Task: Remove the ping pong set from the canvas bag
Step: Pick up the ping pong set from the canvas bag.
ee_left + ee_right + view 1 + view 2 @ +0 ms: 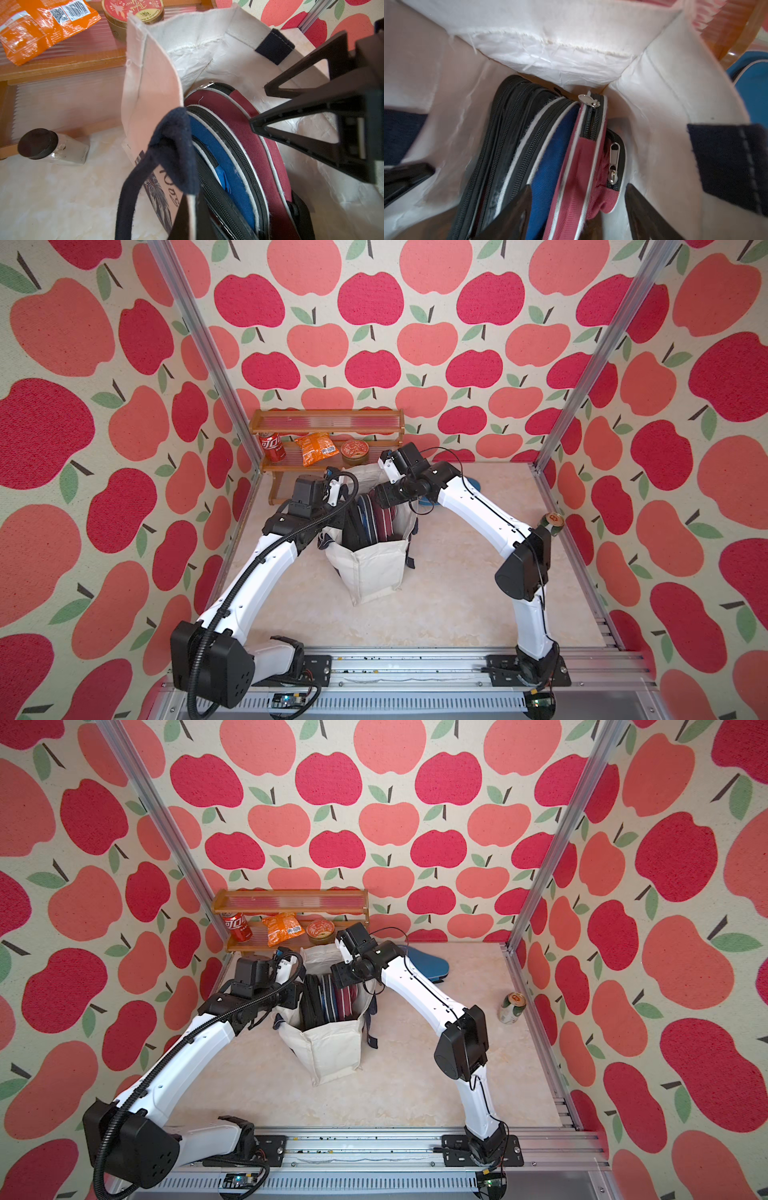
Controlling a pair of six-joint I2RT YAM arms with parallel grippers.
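The left gripper [191, 220] is pinching the bag [374, 568] at its left rim; the right gripper [577, 207], jaws wide, is straddling the red case [581, 166] and blue case [548, 166].

Top views look down; wrists peer into bag [654, 93].

One canvas bag [374, 568]. Three paddle cases inside: black case [500, 128], blue case [550, 166], maroon case [583, 166] (black maybe two; unclear). One loose blue case [428, 965] outside. Two cans: cola can [272, 446], green can [512, 1007]. One chip packet [316, 449], one tin [355, 450], one black-capped jar [52, 147], one shelf [328, 423].
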